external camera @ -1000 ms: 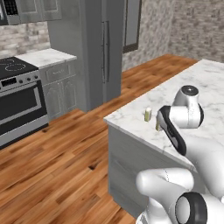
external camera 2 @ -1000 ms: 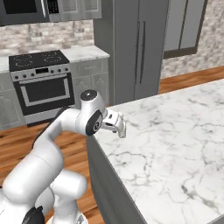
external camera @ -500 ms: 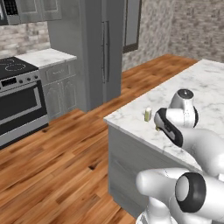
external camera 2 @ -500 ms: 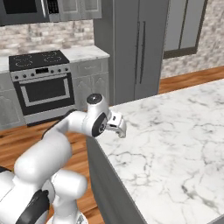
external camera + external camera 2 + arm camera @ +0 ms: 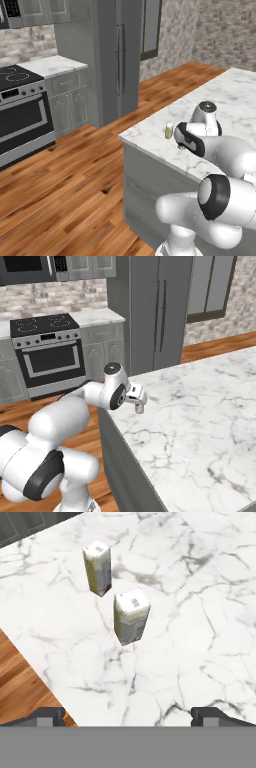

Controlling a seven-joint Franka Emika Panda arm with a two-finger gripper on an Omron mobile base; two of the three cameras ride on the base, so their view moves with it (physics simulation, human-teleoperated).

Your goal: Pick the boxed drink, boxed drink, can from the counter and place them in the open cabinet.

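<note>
Two boxed drinks stand upright on the white marble counter (image 5: pixel 195 587) near its corner. In the hand view one cream carton (image 5: pixel 131 616) is closer and the other (image 5: pixel 97 567) is farther, a little apart. From the left base view one carton (image 5: pixel 169 131) shows just beyond the hand. My gripper (image 5: pixel 131 717) hovers above the counter's edge, short of the closer carton, open and holding nothing. It also shows at the counter's corner (image 5: pixel 180 145) (image 5: pixel 139 404). The can and the open cabinet are out of view.
The counter (image 5: pixel 225 95) (image 5: pixel 200 406) drops off to wood floor (image 5: pixel 65 180) just beside the cartons. A stove with an oven (image 5: pixel 20 115) (image 5: pixel 50 351) and tall grey fridge doors (image 5: pixel 117 55) (image 5: pixel 160 306) stand across the floor.
The arm has folded in closer and the hand has eased slightly farther over the counter's corner. Its jaws stayed open and the cartons have not moved.
</note>
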